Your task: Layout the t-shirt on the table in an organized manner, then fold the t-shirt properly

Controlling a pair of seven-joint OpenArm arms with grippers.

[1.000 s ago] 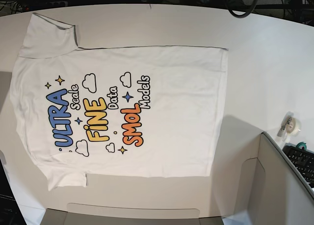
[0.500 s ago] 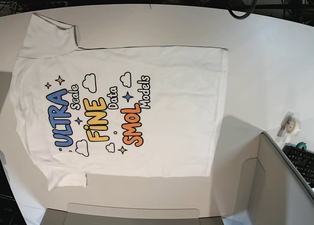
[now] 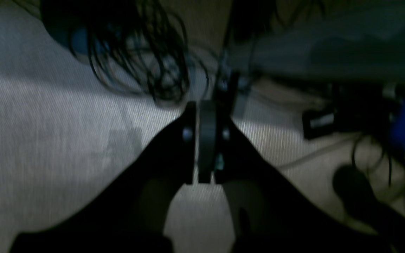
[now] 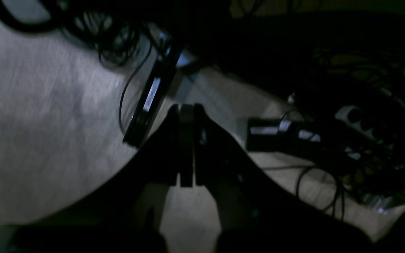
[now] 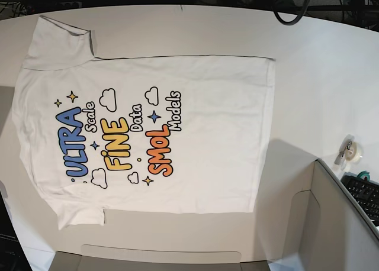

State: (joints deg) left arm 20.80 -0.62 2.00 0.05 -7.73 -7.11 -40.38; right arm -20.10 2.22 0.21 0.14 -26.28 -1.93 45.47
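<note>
Here you see the t-shirt [image 5: 148,129] spread flat, print side up, on the white surface [image 5: 320,76], lying sideways in the base view with its collar end toward that view's left edge and its hem toward the right. Both sleeves lie out flat. Near the right edge a small tape roll [image 5: 350,150] sits beside a keyboard [image 5: 364,194]. Neither arm reaches over the shirt. Your left gripper [image 3: 206,140] is clenched on nothing; your right gripper [image 4: 186,140] is likewise clenched, empty, above tangled cables [image 4: 118,49].
</note>
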